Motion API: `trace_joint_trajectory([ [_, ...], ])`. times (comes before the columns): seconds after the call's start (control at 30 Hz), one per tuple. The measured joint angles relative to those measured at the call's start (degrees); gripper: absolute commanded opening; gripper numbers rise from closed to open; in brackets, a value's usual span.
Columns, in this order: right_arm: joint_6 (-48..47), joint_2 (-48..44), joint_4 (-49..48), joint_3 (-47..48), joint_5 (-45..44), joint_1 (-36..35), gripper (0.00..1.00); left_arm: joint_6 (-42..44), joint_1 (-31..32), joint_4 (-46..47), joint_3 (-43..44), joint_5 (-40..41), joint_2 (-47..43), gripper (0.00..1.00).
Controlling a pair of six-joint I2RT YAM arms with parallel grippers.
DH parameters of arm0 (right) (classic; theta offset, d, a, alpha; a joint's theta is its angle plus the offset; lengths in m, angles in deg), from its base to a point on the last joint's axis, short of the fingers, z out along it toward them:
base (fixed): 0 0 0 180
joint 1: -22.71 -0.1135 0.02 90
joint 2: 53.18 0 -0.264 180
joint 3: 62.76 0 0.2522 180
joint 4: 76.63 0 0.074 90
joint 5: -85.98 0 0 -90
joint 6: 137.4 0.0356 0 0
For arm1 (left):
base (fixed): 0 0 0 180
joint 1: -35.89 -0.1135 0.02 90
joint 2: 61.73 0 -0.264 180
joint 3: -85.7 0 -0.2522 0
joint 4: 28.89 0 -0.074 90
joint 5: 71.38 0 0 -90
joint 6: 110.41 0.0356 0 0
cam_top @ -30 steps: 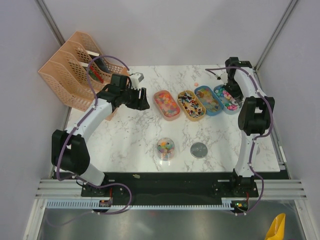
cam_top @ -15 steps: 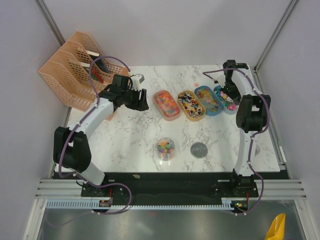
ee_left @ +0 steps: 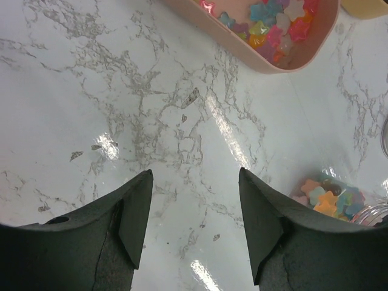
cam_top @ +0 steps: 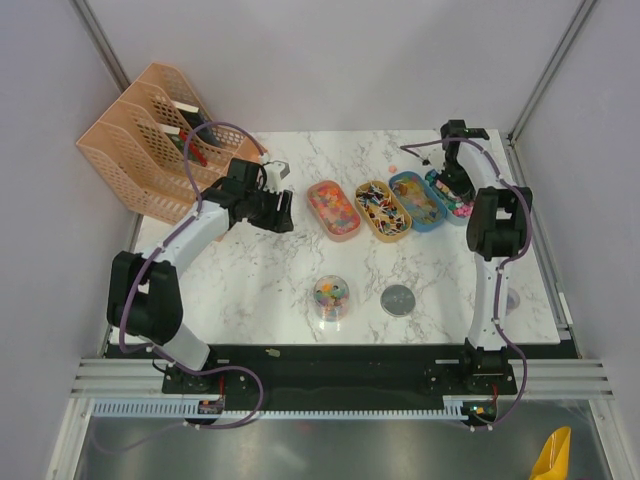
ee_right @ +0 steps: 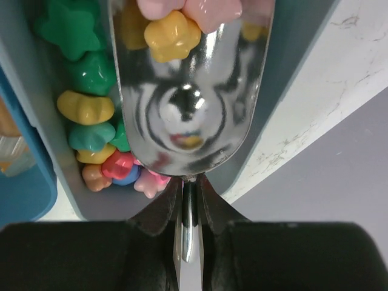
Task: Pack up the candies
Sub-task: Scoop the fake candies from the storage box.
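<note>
Candies (ee_right: 171, 33) at the scooping stage. A few star-shaped pieces, yellow and pink, sit at the far lip of the scoop (ee_right: 191, 121), whose steel bowl hangs low over the rightmost tray (ee_right: 295, 54). Many more, green, yellow, pink and blue, lie loose in that tray beneath it. Others fill the three trays to its left, and some are in the open jar (cam_top: 330, 297) at the near middle of the worktop (ee_left: 91, 91), with its lid (cam_top: 398, 299) lying near it. My right jaws are closed tight on the scoop's thin handle, just behind the bowl. My left jaws stand apart with nothing between them, above bare worktop to the left of the pink tray (ee_left: 306, 48) and the jar. I judge the step in hand to be lowering the scoop into the rightmost tray to gather candies. Once the scoop is filled I would first tilt the bowl back so the pieces slide from the lip toward the handle. I would then raise it straight up before turning, cross the other trays slowly and level, and tip only once the lip is over the jar mouth. I expect the narrow jar to shift easily, so the left jaws could steady it.
</note>
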Motion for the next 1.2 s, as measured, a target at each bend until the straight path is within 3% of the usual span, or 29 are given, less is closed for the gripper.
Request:
trace_joint_trajectory([
  [0.73, 2.2, -5.9, -13.6, -13.7, 6.3, 1.7, 0.0, 3.7, 0.5, -0.1, -0.2, 2.5, 0.7, 0.66],
  [1.2, 5.6, -21.6, -22.2, -33.9, 18.7, 5.4, 0.0, 4.7, 0.6, -0.4, 1.2, 2.6, 1.4, 0.66],
])
